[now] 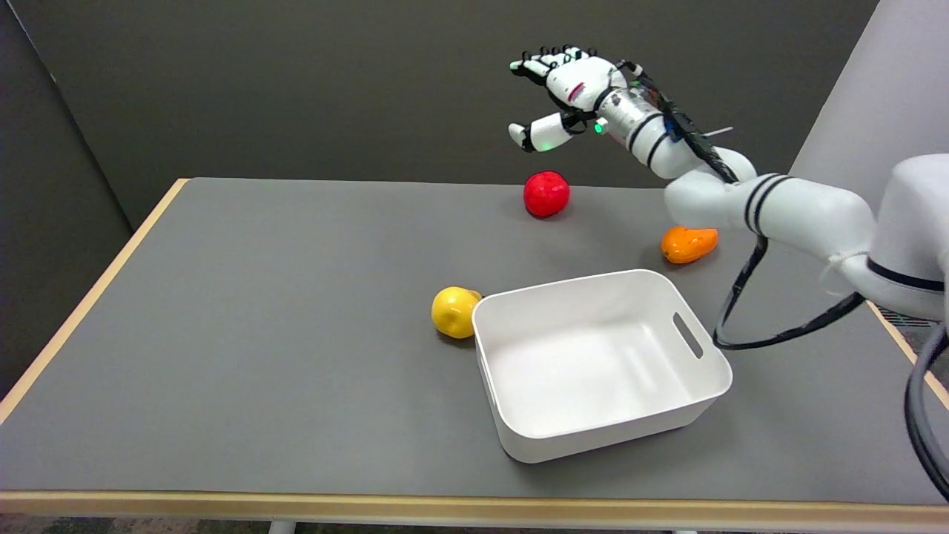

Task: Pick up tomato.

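Tomato (546, 194): red, on the gray table (259, 319), close to the far edge, bare room all around.
Right hand (567, 93): up in the air over the tomato, fingers spread, holding nothing.
White bin (712, 378): near side, well apart from the tomato.
Yellow fruit (454, 311): touching the bin's left wall.
Orange fruit (689, 244): right of the tomato, under the arm.

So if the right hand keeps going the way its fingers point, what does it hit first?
Probably nothing: the right hand points left, above the tomato, toward the dark back wall. Depth is unclear, though.
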